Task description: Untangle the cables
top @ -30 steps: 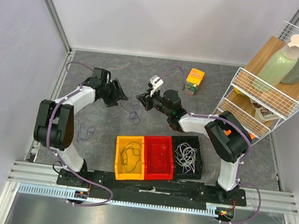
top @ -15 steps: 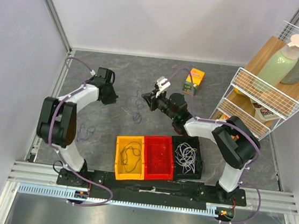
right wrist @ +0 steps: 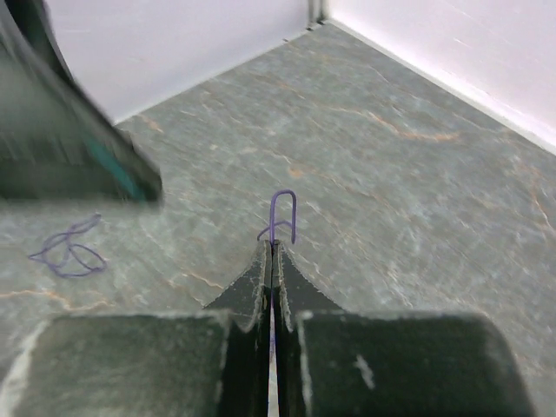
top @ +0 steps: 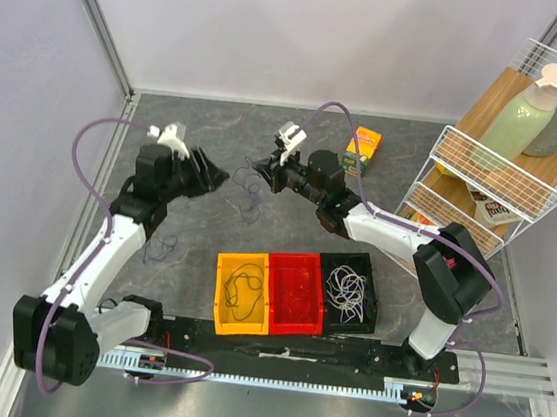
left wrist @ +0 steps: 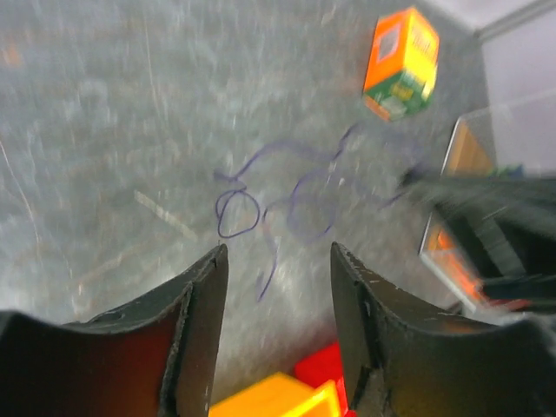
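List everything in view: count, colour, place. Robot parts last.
Thin coiled cable: one, purple, mid-table, an end pinched by the right gripper.
Second thin cable: one, purple, table's left side.
Plastic bins: three, yellow, red, black, row at near edge; black cable in yellow, white cable in black.
Cardboard carton: one, orange, far table.
Wire rack: one, white, right; two green pump bottles on top.
Left gripper: one, black, open, empty.
Right gripper: one, black, shut on the cable.
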Controlling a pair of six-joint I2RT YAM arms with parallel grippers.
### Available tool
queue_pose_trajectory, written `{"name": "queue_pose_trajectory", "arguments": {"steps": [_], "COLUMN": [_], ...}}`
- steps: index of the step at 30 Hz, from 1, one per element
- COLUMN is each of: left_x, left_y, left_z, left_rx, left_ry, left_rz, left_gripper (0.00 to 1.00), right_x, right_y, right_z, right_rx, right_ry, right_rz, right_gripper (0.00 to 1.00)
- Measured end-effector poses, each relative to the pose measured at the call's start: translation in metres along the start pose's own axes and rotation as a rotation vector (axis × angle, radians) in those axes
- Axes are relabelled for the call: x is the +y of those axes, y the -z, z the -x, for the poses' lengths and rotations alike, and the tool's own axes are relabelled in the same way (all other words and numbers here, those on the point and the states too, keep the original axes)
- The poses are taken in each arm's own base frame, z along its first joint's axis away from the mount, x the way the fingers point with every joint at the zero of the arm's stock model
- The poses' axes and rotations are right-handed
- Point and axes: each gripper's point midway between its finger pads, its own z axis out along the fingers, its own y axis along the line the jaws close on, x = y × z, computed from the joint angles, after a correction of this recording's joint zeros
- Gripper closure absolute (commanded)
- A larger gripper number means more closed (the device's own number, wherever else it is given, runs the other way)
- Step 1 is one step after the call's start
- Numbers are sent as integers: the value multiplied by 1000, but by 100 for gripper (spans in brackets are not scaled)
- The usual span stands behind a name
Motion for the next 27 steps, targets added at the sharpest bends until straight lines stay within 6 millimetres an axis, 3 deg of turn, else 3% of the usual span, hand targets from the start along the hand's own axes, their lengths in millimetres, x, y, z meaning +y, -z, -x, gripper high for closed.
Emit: {"name": "queue_pose_trajectory", "arguments": {"steps": [3,5,7,9,12,17,24,27], "left_x": [20,24,17,8,-5,-1,6,9], "left_y": [8,15,23,30,39,38,28,24], "left_z": [-48,-60,-56,-44,-27,-18,-22,-25], "left_rx": [83,94,62,7,-71,-111,-93,-78], "left_ry": [19,21,10,-8,-34,-47,-49,-46], "left_rz": [6,1,-30,-68,-115,-88,-64,-54], "left_gripper": [42,42,41,31,30,37,40,47], "right_x": [11,19,29,38,54,74,92,97], "right_y": [-8,-9,-9,-8,1,15,30,37], "right_z": [27,45,63,78,93,103,111,116], "right_rx": [12,16,25,27,28,30,24,15], "right_ry": [-8,-11,-14,-15,-28,-51,-71,-75], "right_rz": [63,103,153,202,280,385,479,505], "right_gripper": [100,100,100,100,100,100,100,100]}}
